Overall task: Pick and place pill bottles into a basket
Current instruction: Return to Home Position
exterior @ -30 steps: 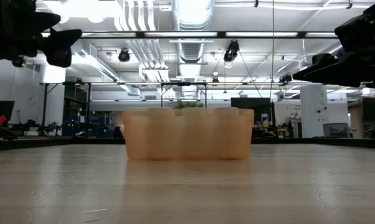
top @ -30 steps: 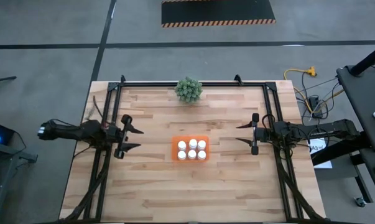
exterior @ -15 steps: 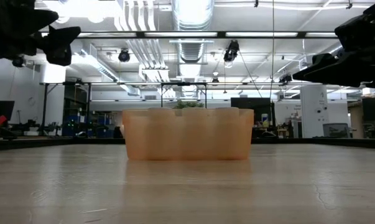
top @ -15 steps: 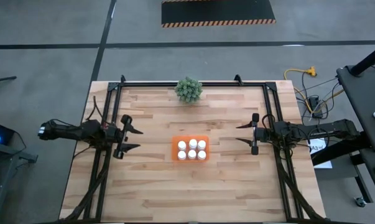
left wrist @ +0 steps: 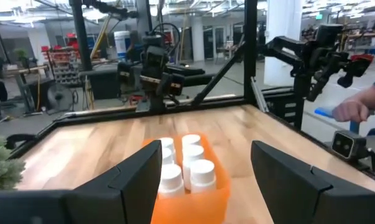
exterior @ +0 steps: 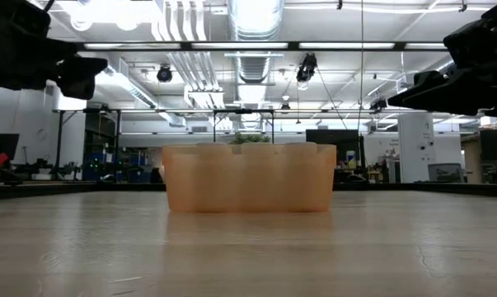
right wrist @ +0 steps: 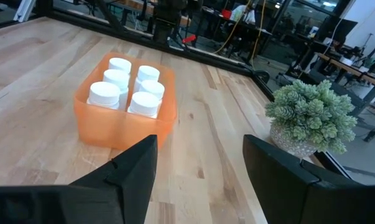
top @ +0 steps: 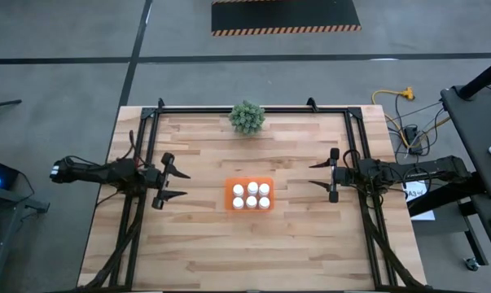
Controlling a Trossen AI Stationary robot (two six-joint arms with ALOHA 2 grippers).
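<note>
All six pill bottles [top: 252, 201] stood upright in the basket [top: 228, 195], caps up, in two close rows of three that filled it. No bottle lay loose on the worktop [top: 229, 252] in any view.

The basket sat between your two tools, straight ahead of each one's fingertips and touching neither. The left tool [top: 185, 185] hung above the worktop on its own side of the basket, fingers spread apart with nothing between them. The right tool [top: 312, 174] faced it from the far side of the basket, fingers likewise apart and empty. In the low view both arms sat well above the worktop.

The small green plant [top: 247, 117] stood off to one side of both tools, near the worktop's edge, touched by nothing. Past the right arm, beyond the worktop, a person's hand [left wrist: 354, 111] showed in the left wrist view, well away from either tool.

By my reading, the picking and placing was finished, with nothing left for you to pick up. All that remained was to draw both arms back to rest, and you had room to do that without passing over the basket.
</note>
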